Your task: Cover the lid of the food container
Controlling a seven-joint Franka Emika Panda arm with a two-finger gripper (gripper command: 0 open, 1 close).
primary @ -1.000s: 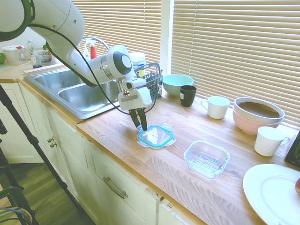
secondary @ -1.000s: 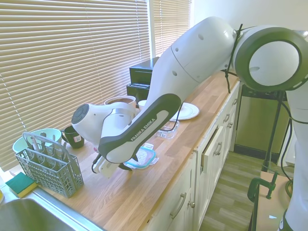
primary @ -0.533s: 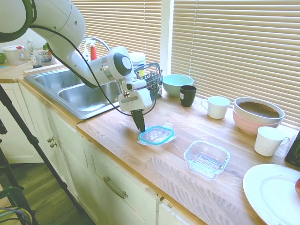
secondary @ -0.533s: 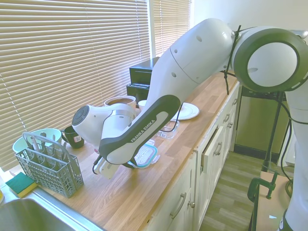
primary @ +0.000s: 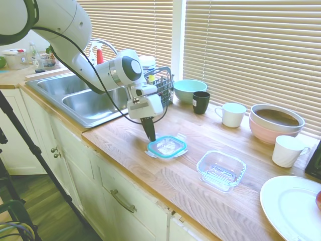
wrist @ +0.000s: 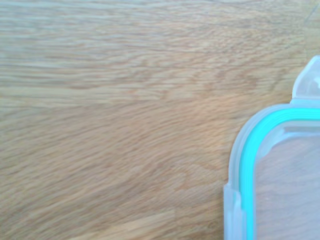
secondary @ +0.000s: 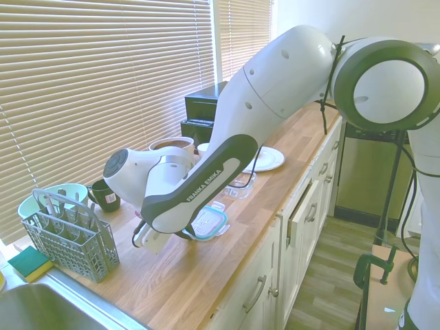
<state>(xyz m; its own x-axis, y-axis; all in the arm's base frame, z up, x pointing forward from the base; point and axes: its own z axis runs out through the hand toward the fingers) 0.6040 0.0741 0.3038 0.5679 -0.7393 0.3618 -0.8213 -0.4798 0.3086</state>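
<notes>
Gripper [primary: 150, 137]: points down at the wooden counter [primary: 150, 165], its dark fingers drawn together on the sink-side edge of the lid, at about 9 o'clock of the lid in the first exterior view; no gap shows between them.
Lid [primary: 167, 146]: clear, with a teal rim seal and small clear snap tabs; the pinched edge looks raised a little off the counter, though whether the far edge rests on the wood I cannot tell. In the second exterior view it [secondary: 208, 223] shows just past the arm's forearm.
Wrist view: one rounded corner of the lid [wrist: 280, 175] with its teal band and a clear tab, over wood grain [wrist: 115, 125].
Food container [primary: 221, 169]: clear glass, rounded-square, upright and uncovered on the counter, at about 4 o'clock of the lid and apart from it.
Behind the lid: a black mug [primary: 201, 102] at about 1 o'clock, a teal bowl [primary: 189, 90] just beside the mug, and a grey cutlery basket [primary: 163, 86] at 12 o'clock.
Farther along the counter: two white cups [primary: 232, 114] [primary: 288, 150], a pink bowl stack [primary: 276, 122] and a white plate [primary: 291, 208].
Sink [primary: 85, 98]: steel, at about 10 o'clock of the lid.
</notes>
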